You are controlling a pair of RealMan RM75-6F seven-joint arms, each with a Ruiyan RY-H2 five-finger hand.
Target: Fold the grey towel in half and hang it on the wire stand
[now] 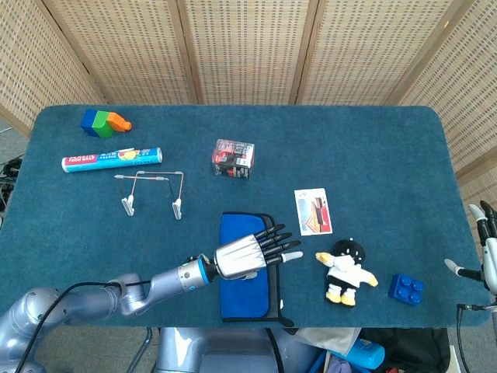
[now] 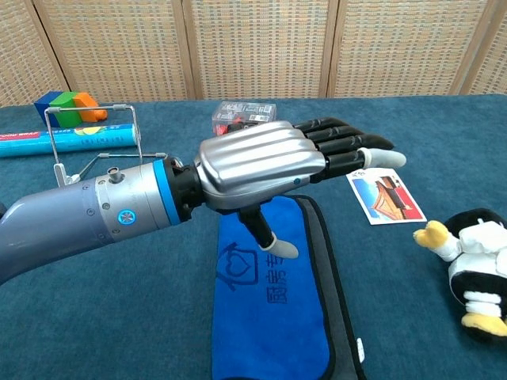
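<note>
The towel (image 1: 245, 299) lies flat near the table's front edge, blue face up with a grey-black border along its right side; the chest view shows the towel (image 2: 269, 317) spread out lengthwise. My left hand (image 1: 250, 255) hovers above its far half with fingers stretched out toward the right. In the chest view the left hand (image 2: 261, 162) holds nothing, and its thumb hangs down just over the cloth. The wire stand (image 1: 151, 190) stands upright to the far left of the towel, also seen as the wire stand (image 2: 99, 150). My right hand (image 1: 483, 249) shows at the right edge, fingers apart, empty.
A clear box (image 1: 234, 158) sits beyond the towel. A picture card (image 1: 313, 211), a penguin plush (image 1: 346, 270) and a blue brick (image 1: 406, 288) lie to the right. A tube (image 1: 112, 159) and coloured blocks (image 1: 105, 122) lie at the far left.
</note>
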